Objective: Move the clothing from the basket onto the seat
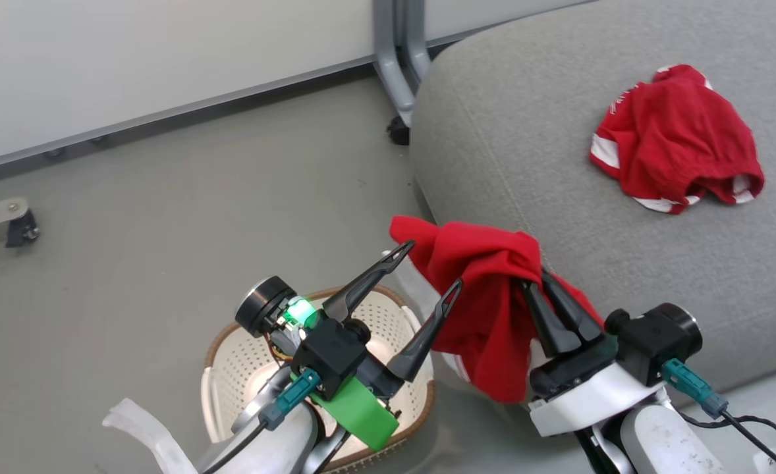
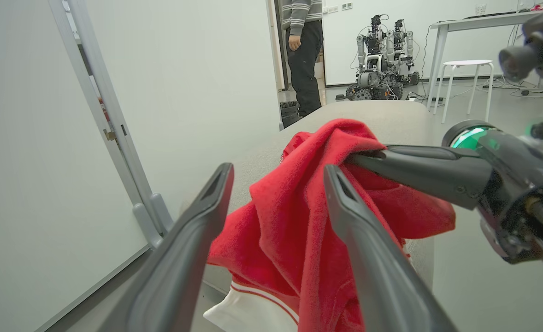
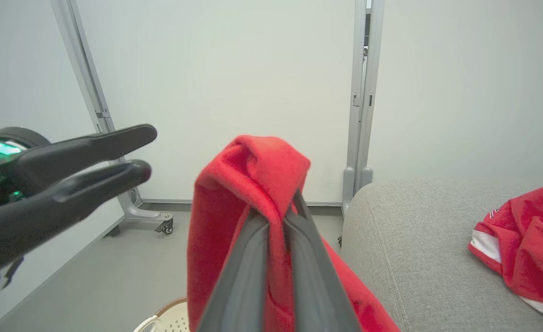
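Note:
A red garment hangs in the air beside the seat's front corner, pinched near its top by my right gripper, which is shut on it. In the right wrist view the red garment drapes over the closed gripper. My left gripper stands open just left of the cloth, apart from it; the left wrist view shows the left gripper spread wide with the red garment beyond. The cream basket sits on the floor under my left arm. A second red and white garment lies on the seat.
A wheeled grey partition stands behind the seat's left end. In the left wrist view a person stands in a doorway, with other robots and a white stool far off. Grey floor lies left of the seat.

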{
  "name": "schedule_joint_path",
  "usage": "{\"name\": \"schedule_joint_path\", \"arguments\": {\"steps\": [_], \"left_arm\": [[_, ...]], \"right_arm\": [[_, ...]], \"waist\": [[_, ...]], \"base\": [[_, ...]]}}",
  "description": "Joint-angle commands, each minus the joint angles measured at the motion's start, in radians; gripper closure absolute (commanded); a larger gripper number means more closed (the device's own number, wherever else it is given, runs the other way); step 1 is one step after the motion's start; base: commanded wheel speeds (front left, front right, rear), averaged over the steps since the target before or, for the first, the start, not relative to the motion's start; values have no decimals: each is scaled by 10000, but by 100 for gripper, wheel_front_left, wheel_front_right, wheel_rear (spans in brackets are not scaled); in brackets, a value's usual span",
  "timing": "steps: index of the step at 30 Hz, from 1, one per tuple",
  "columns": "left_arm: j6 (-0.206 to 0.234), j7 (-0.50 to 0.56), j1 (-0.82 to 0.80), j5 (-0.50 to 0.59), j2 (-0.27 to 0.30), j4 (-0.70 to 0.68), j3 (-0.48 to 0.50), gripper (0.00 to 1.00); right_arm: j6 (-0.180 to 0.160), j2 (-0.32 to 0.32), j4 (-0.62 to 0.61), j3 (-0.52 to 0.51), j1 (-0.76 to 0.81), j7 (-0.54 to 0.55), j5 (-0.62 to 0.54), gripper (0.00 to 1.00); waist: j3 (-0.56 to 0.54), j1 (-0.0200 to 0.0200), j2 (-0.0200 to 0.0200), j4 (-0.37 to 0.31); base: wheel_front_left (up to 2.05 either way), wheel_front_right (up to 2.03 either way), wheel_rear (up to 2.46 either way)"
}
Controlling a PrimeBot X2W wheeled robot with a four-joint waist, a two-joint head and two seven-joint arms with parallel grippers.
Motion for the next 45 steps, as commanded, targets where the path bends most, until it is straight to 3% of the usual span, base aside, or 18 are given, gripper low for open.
{"name": "schedule_joint_path", "arguments": {"steps": [1, 18, 33, 39, 45], "left_arm": [[-24, -8, -170, 23, 100, -7, 37, 0], [0, 131, -427, -108, 547, 150, -351, 0], [-24, 278, -1303, -539, 771, 397, -1431, 0], [198, 559, -1351, -453, 1169, 2, -1267, 0], [140, 986, -1838, -249, 1558, -481, -1359, 0]], "right_arm": [[-10, 36, -98, -126, 0, -32, -91, 100], [-10, 576, -780, -1271, 544, -32, -314, 100], [-9, 1020, -1233, -2414, 561, -32, -173, 100], [-10, 1021, -1243, -2801, -939, -32, 644, 100], [-6, 972, -747, -3476, -3612, -32, 1323, 100]], "waist": [[243, 0, 0, -653], [738, 0, 0, -3776], [1595, 0, 0, -3914], [2529, 0, 0, -3848], [3943, 0, 0, -3365]], "base": [[0, 0, 0], [0, 0, 0], [0, 0, 0], [0, 0, 0], [0, 0, 0]]}}
